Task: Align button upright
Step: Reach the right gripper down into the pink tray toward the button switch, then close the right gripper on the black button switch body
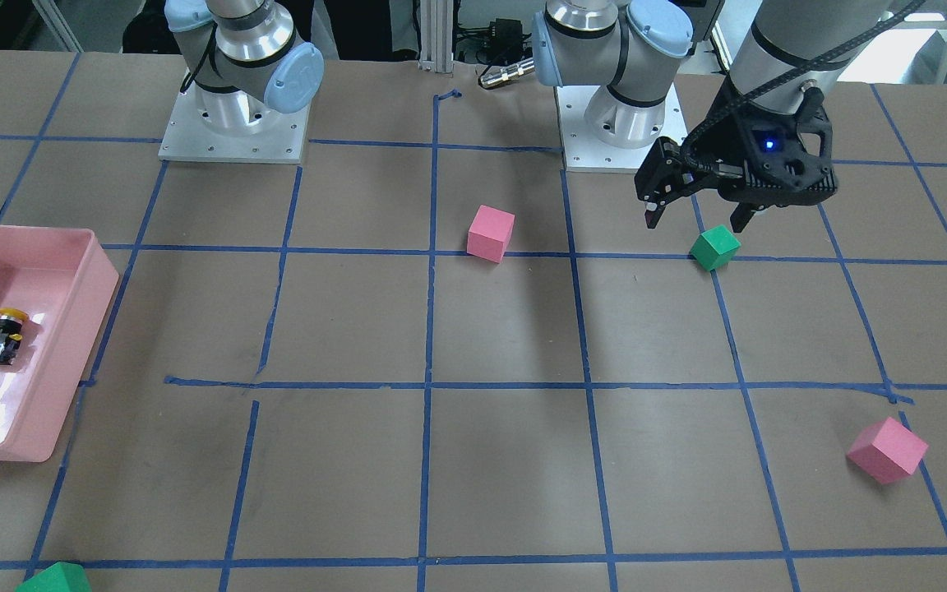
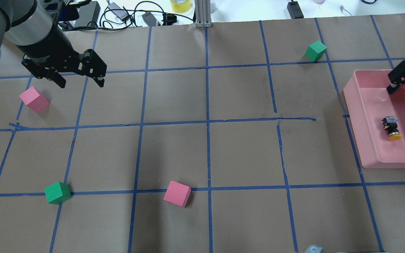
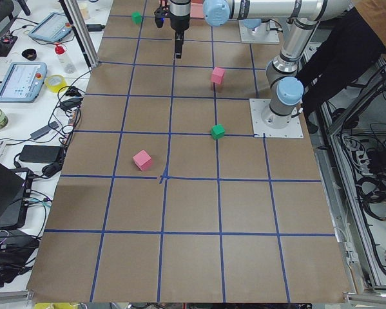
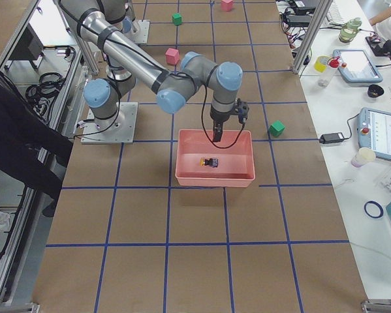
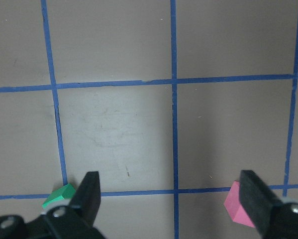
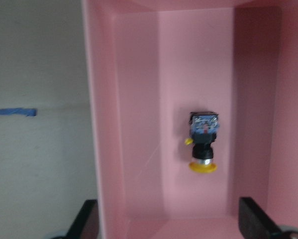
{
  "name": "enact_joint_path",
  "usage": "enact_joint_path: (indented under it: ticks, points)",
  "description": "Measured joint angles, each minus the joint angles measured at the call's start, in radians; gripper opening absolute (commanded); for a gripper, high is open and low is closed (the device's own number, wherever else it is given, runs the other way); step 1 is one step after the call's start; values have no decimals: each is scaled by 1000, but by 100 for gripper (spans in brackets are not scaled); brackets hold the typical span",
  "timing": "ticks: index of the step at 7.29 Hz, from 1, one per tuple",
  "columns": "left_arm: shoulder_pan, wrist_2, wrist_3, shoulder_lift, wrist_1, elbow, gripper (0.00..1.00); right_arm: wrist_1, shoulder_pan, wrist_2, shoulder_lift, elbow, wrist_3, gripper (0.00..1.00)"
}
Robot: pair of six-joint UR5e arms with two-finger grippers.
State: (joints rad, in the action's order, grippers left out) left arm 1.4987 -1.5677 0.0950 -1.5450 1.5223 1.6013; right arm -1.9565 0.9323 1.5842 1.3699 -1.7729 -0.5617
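Button [image 6: 204, 144] lying sideways, clear of tray [image 6: 101, 124] walls

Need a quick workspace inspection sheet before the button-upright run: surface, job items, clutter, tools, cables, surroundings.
Surface: table, brown paper with a blue tape grid.
Job's things: button lies on its side in the pink tray, yellow cap toward the robot; not upright.
Clutter: two pink cubes and two green cubes, loose on the table.
Grippers: left tool open, empty, above the table near a pink cube; right tool open, empty, over the tray, apart from the button.
Cables: black cable along the left wrist; loose cables beyond the far edge.
Surroundings: yellow tape roll; person by the robot bases; tablet on a side bench.
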Motion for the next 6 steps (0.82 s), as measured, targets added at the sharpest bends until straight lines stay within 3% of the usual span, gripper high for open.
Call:
enact_joint_path:
  ticks: [3, 6]
  points:
    - [0, 0, 0, -1, -2, 0, 100, -221, -30, -11, -59, -108, -44, 100]
    - [0, 0, 0, -1, -2, 0, 100, -330, -33, -32, -90, -161, -48, 100]
